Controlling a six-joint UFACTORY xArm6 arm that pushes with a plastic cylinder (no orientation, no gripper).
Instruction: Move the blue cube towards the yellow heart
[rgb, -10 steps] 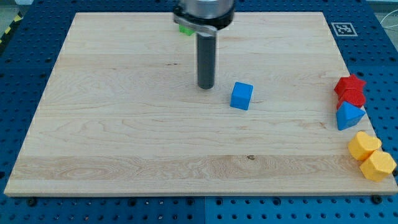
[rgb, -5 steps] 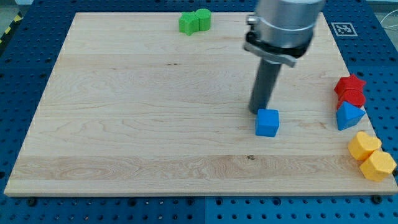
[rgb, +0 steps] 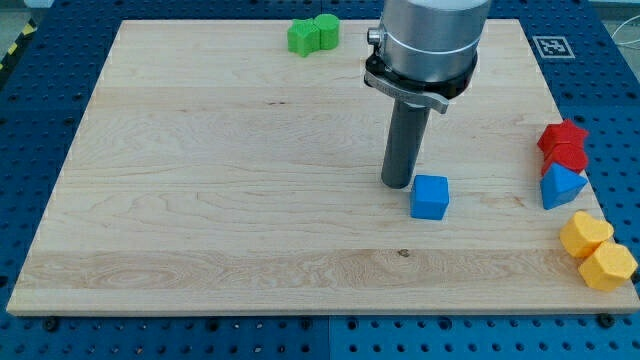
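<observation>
My tip (rgb: 397, 185) is placed just left of the blue cube (rgb: 430, 197), nothing is held, and the yellow heart (rgb: 584, 235) is seen far right of the cube.

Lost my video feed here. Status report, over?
My tip just left of the blue cube, close beside it. Yellow heart at the board's right edge, lower right of cube. Nothing between them.

wooden board (rgb: 200, 200), blue pegboard table (rgb: 40, 120)
</observation>
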